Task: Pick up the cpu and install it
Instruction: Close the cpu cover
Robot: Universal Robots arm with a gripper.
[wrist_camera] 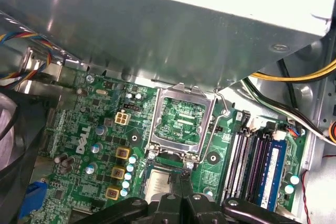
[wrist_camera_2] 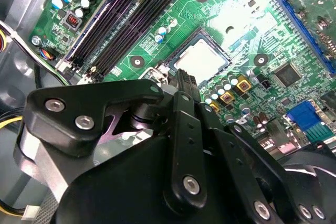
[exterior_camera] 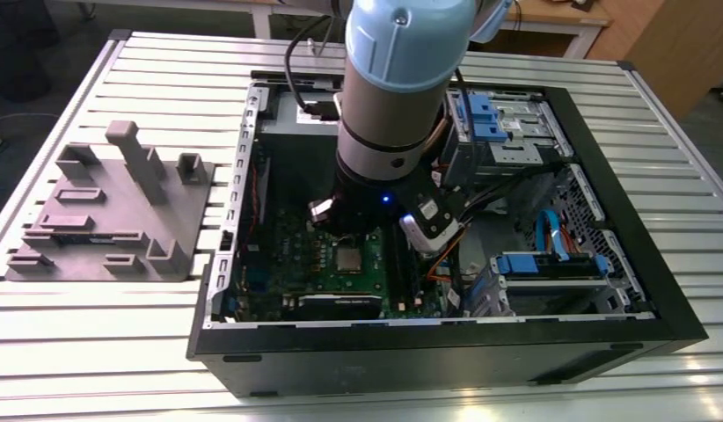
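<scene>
The cpu (wrist_camera_2: 202, 60) is a small square chip with a shiny silver top, and it lies flat in its socket on the green motherboard (wrist_camera_2: 226, 9). It also shows in the exterior view, the cpu (exterior_camera: 350, 258), below the arm's wrist, and in the first wrist view, the cpu (wrist_camera: 156, 186). My gripper (wrist_camera_2: 184, 75) hangs low over the board with its two fingers pressed together and nothing between them. The gripper (wrist_camera: 181, 177) has its tips at the chip's edge; whether they touch it I cannot tell. The metal socket frame (wrist_camera: 181, 124) stands swung open beside the chip.
The open black computer case (exterior_camera: 456, 330) lies on a slatted metal table. Memory slots (wrist_camera: 252, 156) run beside the socket. A large grey metal box (wrist_camera: 157, 30) rises behind it. Blue drive bays (exterior_camera: 491, 114) and cables fill the exterior view's right. A grey fixture block (exterior_camera: 109, 207) sits left.
</scene>
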